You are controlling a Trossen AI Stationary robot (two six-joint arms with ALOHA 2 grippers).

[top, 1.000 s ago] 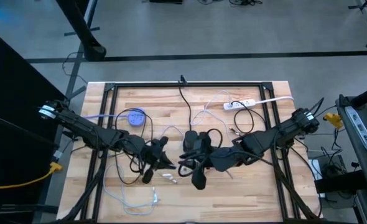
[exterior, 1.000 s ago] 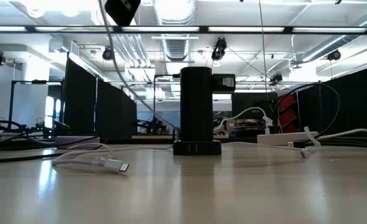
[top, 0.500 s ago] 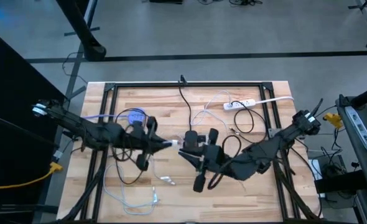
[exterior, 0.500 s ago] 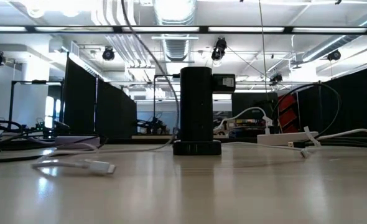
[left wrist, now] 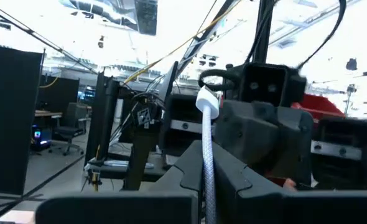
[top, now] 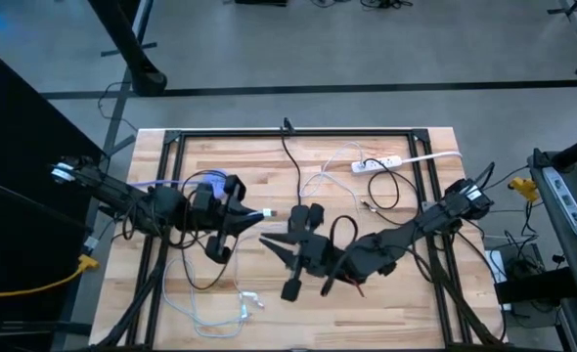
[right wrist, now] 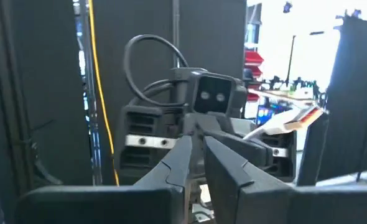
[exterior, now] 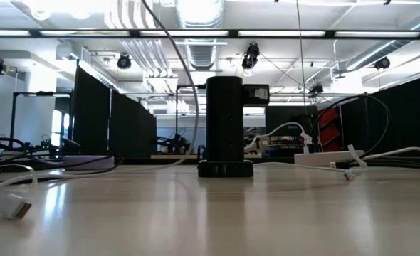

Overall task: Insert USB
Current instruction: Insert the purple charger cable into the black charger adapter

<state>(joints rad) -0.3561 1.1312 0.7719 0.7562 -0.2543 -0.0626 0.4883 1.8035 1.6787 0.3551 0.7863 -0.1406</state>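
Left gripper (top: 247,216) clamped on white USB cable (left wrist: 207,158), plug (top: 268,212) poking out toward my right gripper (top: 281,251), both raised mid-table. Right fingers (right wrist: 190,158) nearly together, nothing seen between them. Beyond: black charging tower (exterior: 224,126) upright; white power strip (top: 378,163) at far edge.

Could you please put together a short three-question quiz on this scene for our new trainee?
1. True or false: the left gripper holds a white cable plug.
2. Which stands near the table's far edge: A) power strip, B) kettle, C) book?
3. Which gripper faces the left one at the table's middle?

Key: 1 true; 2 A; 3 the right gripper.
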